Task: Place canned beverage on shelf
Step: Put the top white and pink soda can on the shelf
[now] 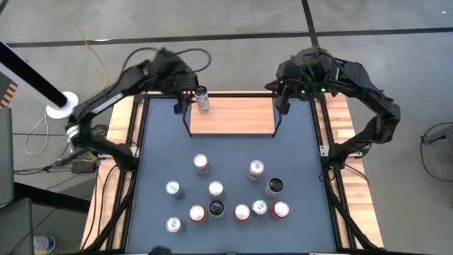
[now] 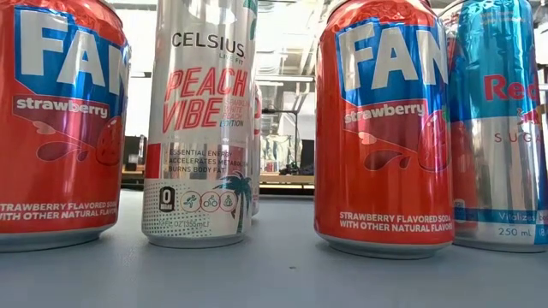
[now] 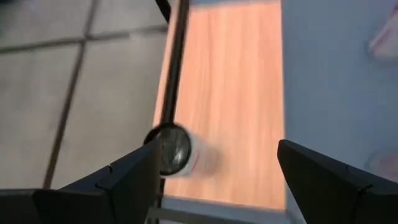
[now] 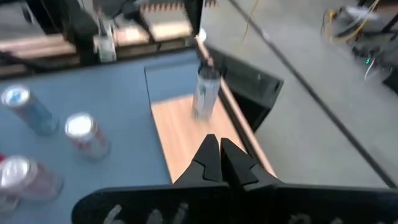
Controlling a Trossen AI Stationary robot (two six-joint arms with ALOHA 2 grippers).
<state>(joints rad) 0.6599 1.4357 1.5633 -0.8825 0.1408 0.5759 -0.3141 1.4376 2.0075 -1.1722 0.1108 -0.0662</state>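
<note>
The shelf (image 1: 232,115) is a small light-wood board with black rod uprights, at the far middle of the table. A silver can (image 1: 202,99) stands upright on its bottom at the shelf's left end; it also shows in the left wrist view (image 3: 177,149) and the right wrist view (image 4: 205,93). My left gripper (image 3: 217,180) hangs open above and just left of that can, with nothing between its fingers. My right gripper (image 4: 221,158) is shut and empty, raised over the shelf's right end (image 1: 283,95).
Several cans stand upright on the blue-grey table top nearer the front edge (image 1: 216,189). The low view shows two red strawberry soda cans (image 2: 381,128), a tall silver can (image 2: 199,120) and a blue-silver can (image 2: 501,120) close up. Wooden rims (image 1: 347,134) run along both table sides.
</note>
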